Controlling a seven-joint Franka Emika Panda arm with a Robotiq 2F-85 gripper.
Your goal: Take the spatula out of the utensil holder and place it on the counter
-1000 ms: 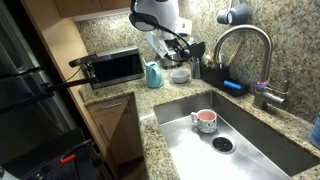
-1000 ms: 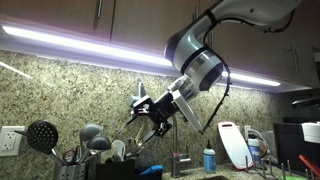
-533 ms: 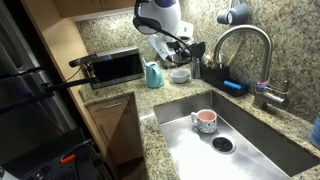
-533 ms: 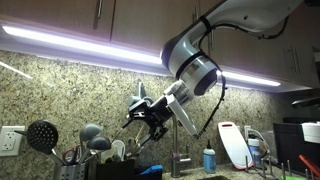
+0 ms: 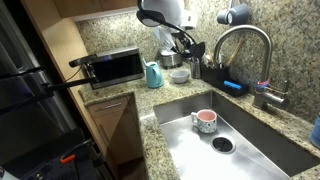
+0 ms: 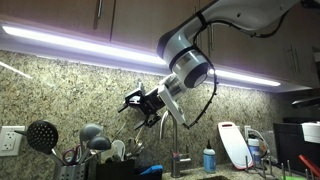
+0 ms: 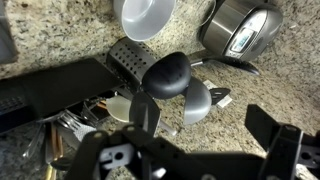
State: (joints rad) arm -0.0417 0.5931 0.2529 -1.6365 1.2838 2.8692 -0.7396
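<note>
My gripper point(image 7: 205, 132) is open, its dark fingers point(image 7: 146, 114) standing wide apart with nothing between them. It hovers above the utensil holder point(image 7: 128, 58), a dark perforated cylinder. Two ladle heads point(image 7: 166, 74), one black and one grey, rise from the holder toward the camera. A pale piece that may be the spatula point(image 7: 118, 107) shows beside one finger. In both exterior views the gripper point(image 5: 176, 38) point(image 6: 140, 103) hangs above the cluster of utensils point(image 6: 92, 138), not touching them. The pale spatula head point(image 6: 118, 150) sticks up among them. Speckled granite counter point(image 7: 250, 95) lies below.
A white bowl point(image 7: 148, 15) and a shiny steel pot point(image 7: 240, 25) stand behind the holder. A black caddy point(image 7: 50, 92) lies beside it. A teal jug point(image 5: 154, 74), a toaster oven point(image 5: 113, 68), the faucet point(image 5: 240, 45) and a sink holding a pink mug point(image 5: 205, 121) are nearby.
The gripper has shifted sideways and slightly upward over the utensils, staying open. Nothing has been gripped.
</note>
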